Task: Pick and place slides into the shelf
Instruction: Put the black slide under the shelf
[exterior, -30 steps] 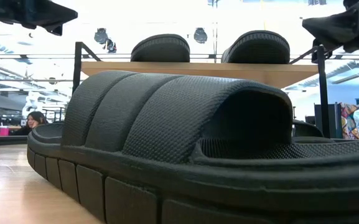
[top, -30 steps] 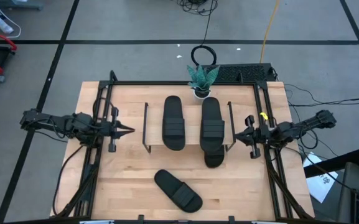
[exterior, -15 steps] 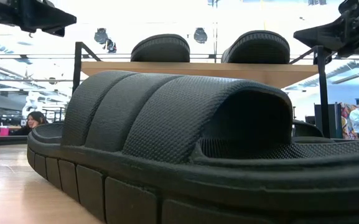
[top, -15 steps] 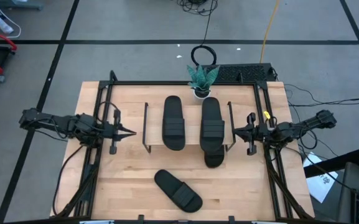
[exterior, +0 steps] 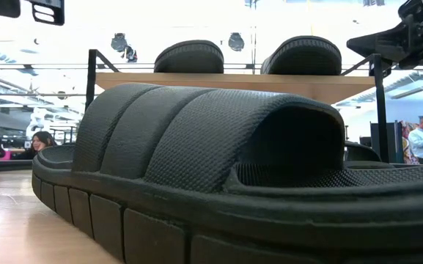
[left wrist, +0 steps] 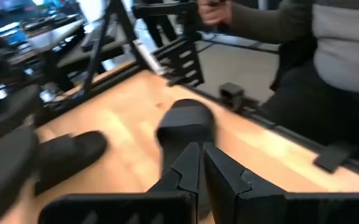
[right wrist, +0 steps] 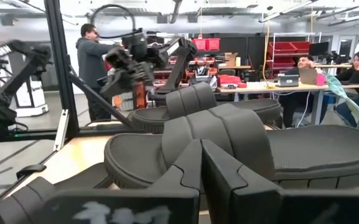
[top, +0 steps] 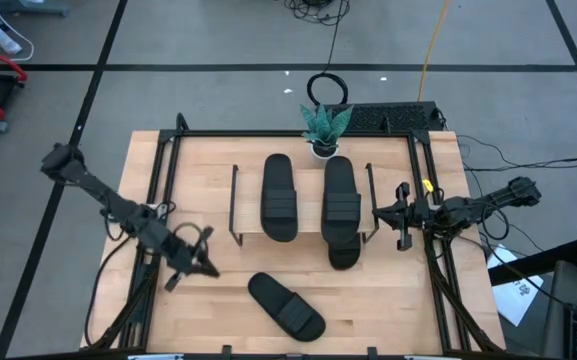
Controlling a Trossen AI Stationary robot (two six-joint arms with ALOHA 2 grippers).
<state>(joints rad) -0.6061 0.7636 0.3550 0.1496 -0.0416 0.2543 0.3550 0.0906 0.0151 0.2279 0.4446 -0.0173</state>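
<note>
Slides (top: 309, 199) fill the shelf (top: 235, 205); low view shows it.

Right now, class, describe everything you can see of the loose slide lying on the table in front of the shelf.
The loose slide is a black open-toe sandal with a wide ribbed strap and a thick, segmented sole that looks like textured foam or rubber. It lies flat on the wooden table, sole down, angled diagonally, apart from the shelf behind it. Only the table touches it. The left gripper, shut, hangs nearby without reaching it.
</note>
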